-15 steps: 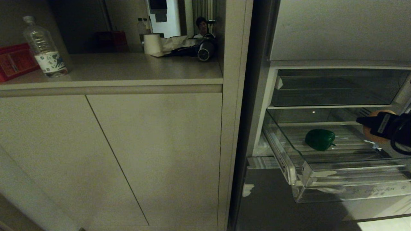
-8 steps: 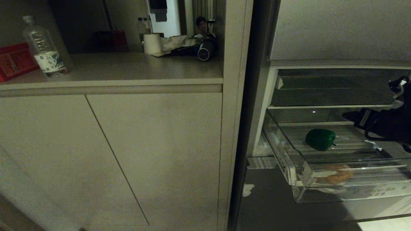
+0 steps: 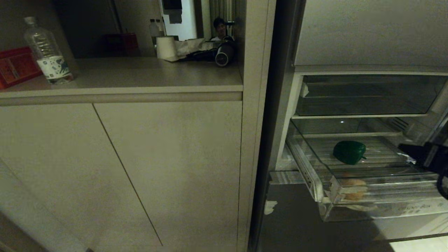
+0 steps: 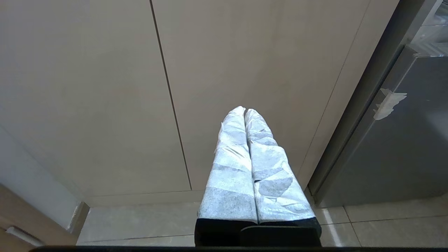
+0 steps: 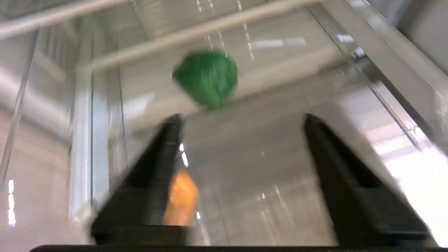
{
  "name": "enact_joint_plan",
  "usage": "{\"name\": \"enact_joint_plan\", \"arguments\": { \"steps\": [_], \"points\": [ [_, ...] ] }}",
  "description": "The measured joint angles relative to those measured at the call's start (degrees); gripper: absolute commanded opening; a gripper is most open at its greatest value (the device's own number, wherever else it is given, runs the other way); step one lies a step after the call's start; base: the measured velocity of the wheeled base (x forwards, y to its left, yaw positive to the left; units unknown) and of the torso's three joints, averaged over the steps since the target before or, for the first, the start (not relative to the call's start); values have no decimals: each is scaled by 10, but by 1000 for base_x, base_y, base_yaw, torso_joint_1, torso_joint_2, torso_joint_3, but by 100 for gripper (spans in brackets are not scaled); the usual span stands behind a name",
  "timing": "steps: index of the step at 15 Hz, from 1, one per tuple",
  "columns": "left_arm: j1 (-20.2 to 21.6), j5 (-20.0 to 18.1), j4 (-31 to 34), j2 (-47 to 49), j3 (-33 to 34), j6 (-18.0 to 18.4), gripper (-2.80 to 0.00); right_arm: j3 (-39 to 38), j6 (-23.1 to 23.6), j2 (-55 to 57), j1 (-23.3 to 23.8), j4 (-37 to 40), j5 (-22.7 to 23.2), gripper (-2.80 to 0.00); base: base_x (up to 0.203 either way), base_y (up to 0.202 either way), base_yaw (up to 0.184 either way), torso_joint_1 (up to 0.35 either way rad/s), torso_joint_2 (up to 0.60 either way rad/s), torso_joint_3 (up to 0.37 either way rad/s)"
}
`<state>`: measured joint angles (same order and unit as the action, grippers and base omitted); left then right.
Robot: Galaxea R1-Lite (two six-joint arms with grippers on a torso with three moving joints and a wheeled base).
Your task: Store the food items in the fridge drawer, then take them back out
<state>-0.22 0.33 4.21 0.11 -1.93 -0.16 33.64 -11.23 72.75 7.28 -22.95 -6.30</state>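
Note:
The fridge drawer (image 3: 385,210) stands pulled out, clear with a ribbed floor (image 5: 280,157). A round orange-tan food item (image 3: 353,189) lies loose at its front left, behind the lip. In the right wrist view this food item (image 5: 180,201) shows low beside one finger, inside the gap. A green pepper (image 3: 349,152) rests mid-drawer, and appears ahead of the fingers as the green pepper (image 5: 206,77). My right gripper (image 3: 420,154) hovers over the drawer's right side, open and empty (image 5: 241,120). My left gripper (image 4: 244,111), wrapped in pale tape, is shut and parked facing a cabinet door.
A darker clear bin (image 3: 364,96) sits on the shelf above the drawer. Left of the fridge is a beige cabinet (image 3: 140,168), its counter carrying a water bottle (image 3: 47,52), a red box (image 3: 15,66) and a paper roll (image 3: 166,47). A person (image 3: 220,29) is far behind.
My right gripper let go of the orange food item, which dropped to the drawer's front and rolled a little left. The gripper rose, then drew back to the right edge.

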Motion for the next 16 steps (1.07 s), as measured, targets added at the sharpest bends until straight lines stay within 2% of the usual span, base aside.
{"name": "enact_joint_plan", "arguments": {
  "steps": [4,7,11,16],
  "points": [
    [0,0,0,0,0,0,-280,-151,10,-172,0,3,-1,-280,0,0,0,0,0,0],
    [0,0,0,0,0,0,-280,-228,2,-236,-1,4,-1,-280,0,0,0,0,0,0],
    [0,0,0,0,0,0,-280,-244,-3,-245,-2,5,2,-280,0,0,0,0,0,0],
    [0,0,0,0,0,0,-280,-218,-3,-126,-2,5,25,-280,0,0,0,0,0,0]
  ]
}}
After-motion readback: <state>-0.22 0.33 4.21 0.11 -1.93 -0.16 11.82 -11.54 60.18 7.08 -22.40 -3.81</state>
